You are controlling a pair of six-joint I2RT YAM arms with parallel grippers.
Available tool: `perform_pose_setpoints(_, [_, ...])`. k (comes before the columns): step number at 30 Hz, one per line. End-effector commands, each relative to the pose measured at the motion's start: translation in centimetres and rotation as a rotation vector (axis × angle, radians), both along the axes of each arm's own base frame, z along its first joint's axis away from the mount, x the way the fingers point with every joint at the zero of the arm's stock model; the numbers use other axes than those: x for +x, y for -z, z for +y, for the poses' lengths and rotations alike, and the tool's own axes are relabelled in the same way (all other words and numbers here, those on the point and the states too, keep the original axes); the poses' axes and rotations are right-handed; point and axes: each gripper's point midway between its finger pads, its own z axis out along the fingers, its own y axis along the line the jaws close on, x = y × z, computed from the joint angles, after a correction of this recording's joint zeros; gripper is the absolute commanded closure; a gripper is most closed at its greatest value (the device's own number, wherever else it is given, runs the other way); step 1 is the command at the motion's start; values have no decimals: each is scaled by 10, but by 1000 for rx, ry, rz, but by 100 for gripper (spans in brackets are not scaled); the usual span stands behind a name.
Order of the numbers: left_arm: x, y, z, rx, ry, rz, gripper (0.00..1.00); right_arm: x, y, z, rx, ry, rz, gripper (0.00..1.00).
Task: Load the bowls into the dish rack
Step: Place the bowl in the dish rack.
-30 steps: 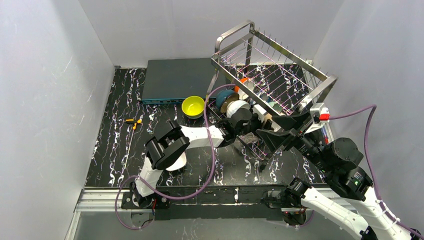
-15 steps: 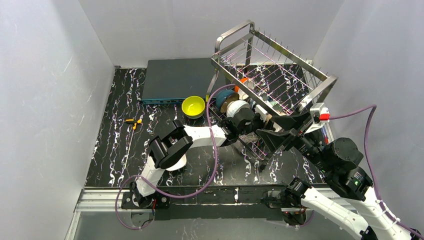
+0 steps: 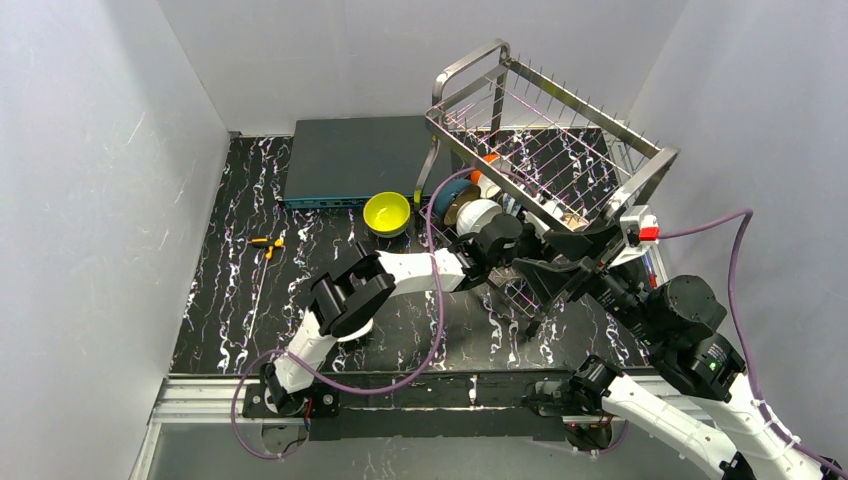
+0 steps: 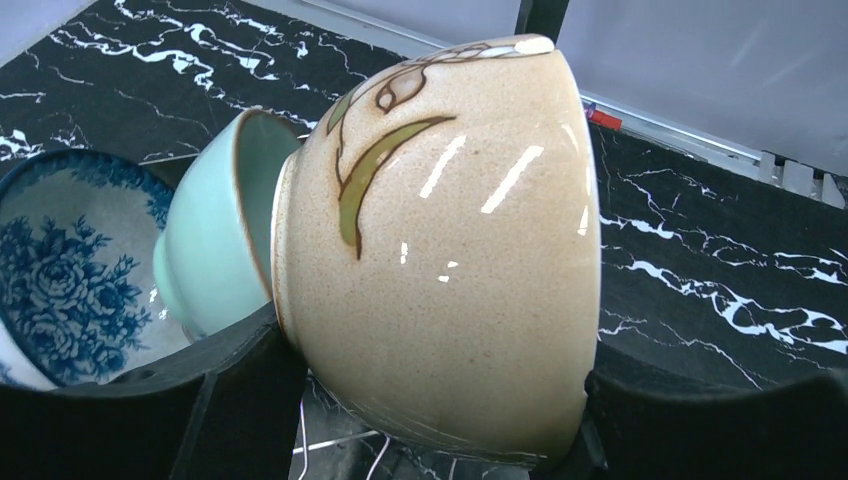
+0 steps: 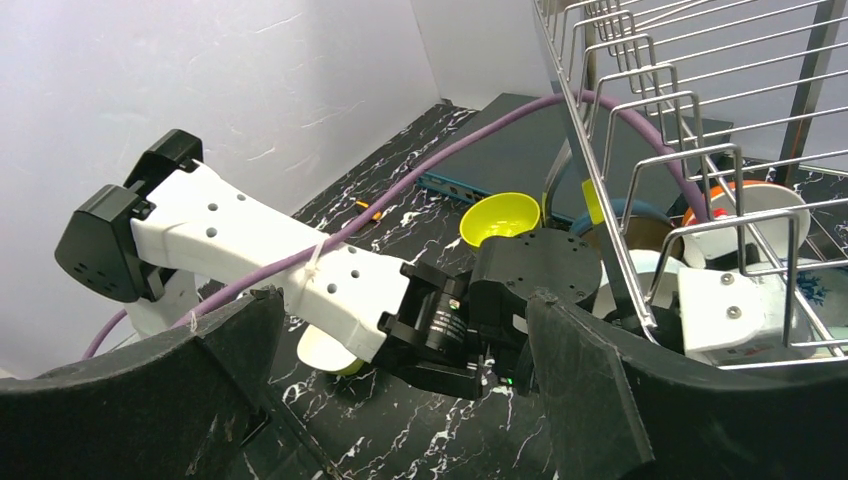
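My left gripper (image 4: 435, 400) is shut on a tan-brown bowl (image 4: 450, 270) with a leaf pattern, one black jaw on each side of it. Behind it stand a pale green bowl (image 4: 215, 250) and a blue-flowered bowl (image 4: 70, 270). From above, the left gripper (image 3: 520, 232) reaches into the lower tier of the dish rack (image 3: 600, 130), beside a blue bowl (image 3: 450, 195), a white bowl (image 3: 478, 213) and an orange one (image 3: 487, 160). A yellow-green bowl (image 3: 386, 212) sits on the table left of the rack. My right gripper (image 3: 560, 265) hangs open just in front of the rack, holding nothing.
A flat dark grey-blue box (image 3: 350, 160) lies at the back, left of the rack. A small orange-handled tool (image 3: 266, 243) lies on the marbled table at the left. Another pale bowl (image 3: 352, 325) sits under the left arm's elbow. White walls close in on three sides.
The left arm has pushed rightward, carrying the tan bowl deeper into the rack's lower tier. The right arm has not moved.
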Motion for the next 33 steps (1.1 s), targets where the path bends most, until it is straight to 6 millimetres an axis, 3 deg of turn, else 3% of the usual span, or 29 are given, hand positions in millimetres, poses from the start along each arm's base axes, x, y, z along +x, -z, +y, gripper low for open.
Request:
perform_pose_setpoints(1, [15, -62, -13, -128, -35, -148, 100, -3, -20, -9, 48, 18, -28, 1])
perform_pose_setpoints(9, [13, -73, -8, -120, -59, -186, 100, 1, -14, -13, 31, 53, -11, 1])
perform_pose_setpoints(20, [14, -78, -25, -90, -87, -283, 100, 3, -13, -14, 25, 63, -4, 1])
perform_pose_setpoints(26, [18, -66, -30, -85, -98, -269, 100, 3, -11, -14, 22, 66, 1, 1])
perform_pose_setpoints(33, [8, -51, -46, -67, 8, -287, 100, 3, -9, -15, 18, 69, 4, 1])
